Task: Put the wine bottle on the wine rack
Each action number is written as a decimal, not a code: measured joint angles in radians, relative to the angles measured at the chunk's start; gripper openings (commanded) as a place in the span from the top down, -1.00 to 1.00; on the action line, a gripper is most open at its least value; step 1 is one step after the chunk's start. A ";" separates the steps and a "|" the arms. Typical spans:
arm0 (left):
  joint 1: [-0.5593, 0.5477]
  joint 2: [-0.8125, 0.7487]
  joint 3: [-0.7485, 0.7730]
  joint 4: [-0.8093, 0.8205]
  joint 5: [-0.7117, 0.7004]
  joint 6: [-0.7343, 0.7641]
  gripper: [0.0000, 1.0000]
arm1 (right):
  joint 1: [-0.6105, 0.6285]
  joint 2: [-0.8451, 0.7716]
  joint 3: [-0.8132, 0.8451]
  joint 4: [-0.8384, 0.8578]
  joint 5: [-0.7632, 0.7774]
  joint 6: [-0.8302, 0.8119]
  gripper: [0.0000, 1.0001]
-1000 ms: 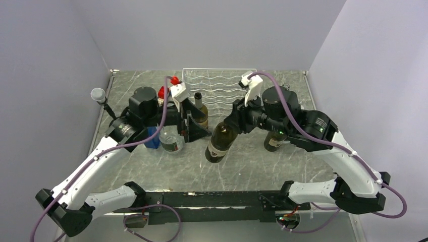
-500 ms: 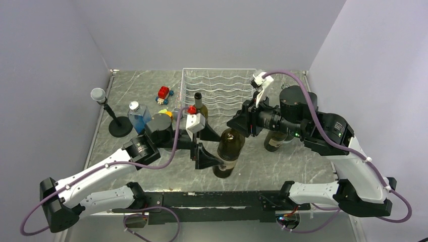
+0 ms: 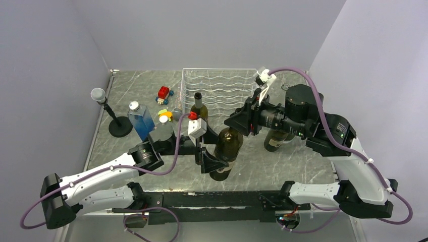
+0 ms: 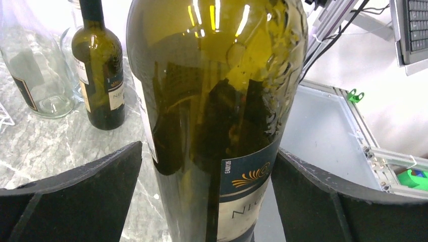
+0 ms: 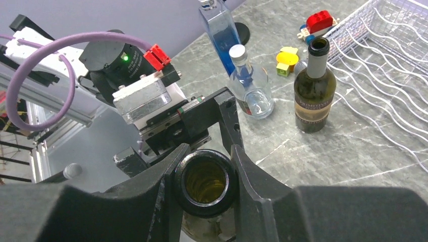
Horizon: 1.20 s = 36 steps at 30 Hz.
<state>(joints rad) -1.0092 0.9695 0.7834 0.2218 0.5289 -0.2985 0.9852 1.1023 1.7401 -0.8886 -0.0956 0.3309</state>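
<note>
The wine bottle (image 3: 228,147) is dark green with a blue and cream label, and it leans with its neck toward the back right. My right gripper (image 3: 243,122) is shut on that neck, and the right wrist view looks down into the bottle's open mouth (image 5: 204,182) between the right gripper's (image 5: 208,161) fingers. My left gripper (image 3: 212,154) is open, with one finger on each side of the lower body and a gap on both sides. In the left wrist view the bottle (image 4: 217,101) fills the space between the left gripper's (image 4: 207,151) black fingers (image 4: 75,196). The white wire wine rack (image 3: 219,88) lies at the back with nothing on it.
A second dark bottle (image 3: 200,107) stands upright in front of the rack. Another bottle (image 3: 275,140) stands partly hidden under my right arm. At the left are a blue square bottle (image 3: 141,121), a clear glass bottle (image 5: 250,88), a microphone stand (image 3: 112,118), a red toy (image 3: 163,93) and yellow pieces (image 3: 164,114).
My left arm has moved a little toward the front and down, and its open fingers now straddle the held bottle. My right arm has raised the bottle slightly.
</note>
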 measured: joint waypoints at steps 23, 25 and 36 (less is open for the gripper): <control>-0.040 0.088 -0.062 0.180 -0.033 -0.124 -0.94 | -0.007 -0.170 -0.332 0.294 0.010 0.063 1.00; -0.040 0.085 -0.061 0.176 -0.039 -0.114 -0.99 | -0.007 -0.173 -0.332 0.298 0.010 0.064 1.00; -0.043 0.103 -0.059 0.155 -0.014 -0.097 -0.98 | -0.007 -0.183 -0.332 0.307 0.012 0.062 1.00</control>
<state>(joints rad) -1.0523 1.0721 0.7242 0.3767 0.5144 -0.3958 0.9779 0.9188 1.4078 -0.5819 -0.0834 0.3927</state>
